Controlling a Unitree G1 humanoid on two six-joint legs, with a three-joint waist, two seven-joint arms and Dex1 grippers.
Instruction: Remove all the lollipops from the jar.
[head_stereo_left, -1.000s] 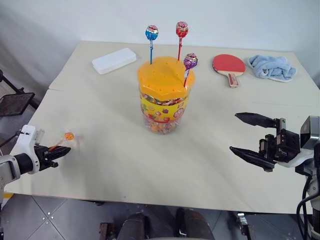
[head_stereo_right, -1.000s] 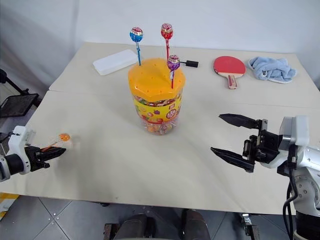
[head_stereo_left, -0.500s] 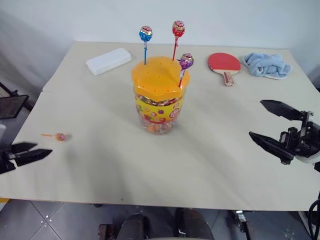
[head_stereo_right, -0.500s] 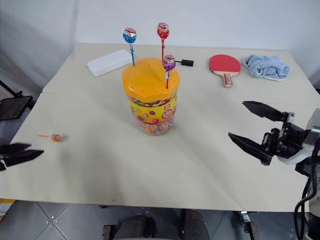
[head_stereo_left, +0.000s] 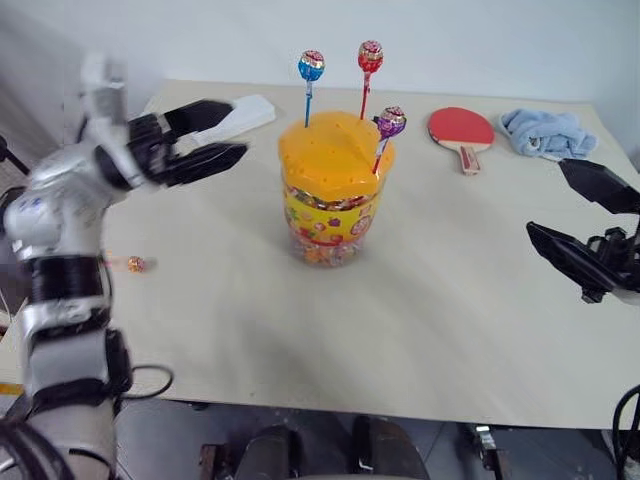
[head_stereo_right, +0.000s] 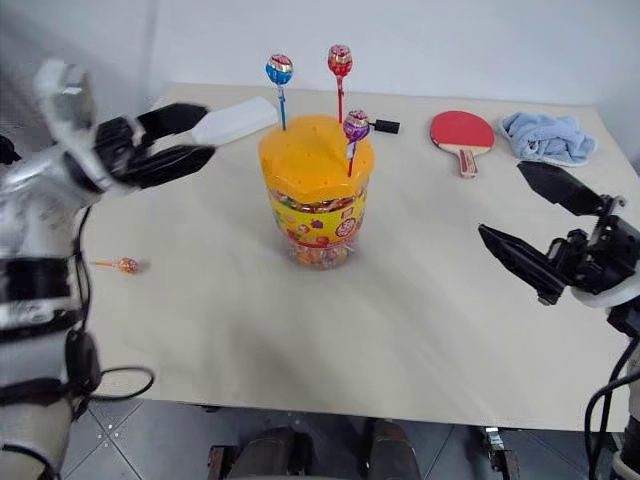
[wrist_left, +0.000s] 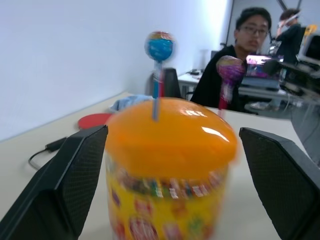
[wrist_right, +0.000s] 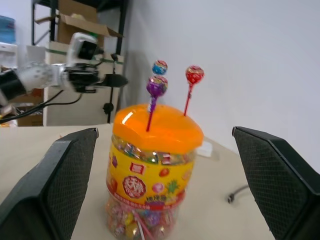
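Left arm (head_stereo_left: 205, 135) raised over table (head_stereo_left: 420, 300).

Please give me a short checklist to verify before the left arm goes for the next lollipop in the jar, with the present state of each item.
1. Left gripper jaws open and empty: ok.
2. Right gripper jaws open, away from the jar: ok.
3. Blue lollipop, red lollipop and purple lollipop standing in the lid: ok.
4. Orange lollipop out, lying on the table: ok.
5. Jar upright: ok.
6. Jaws lined up on one stick: cannot tell.
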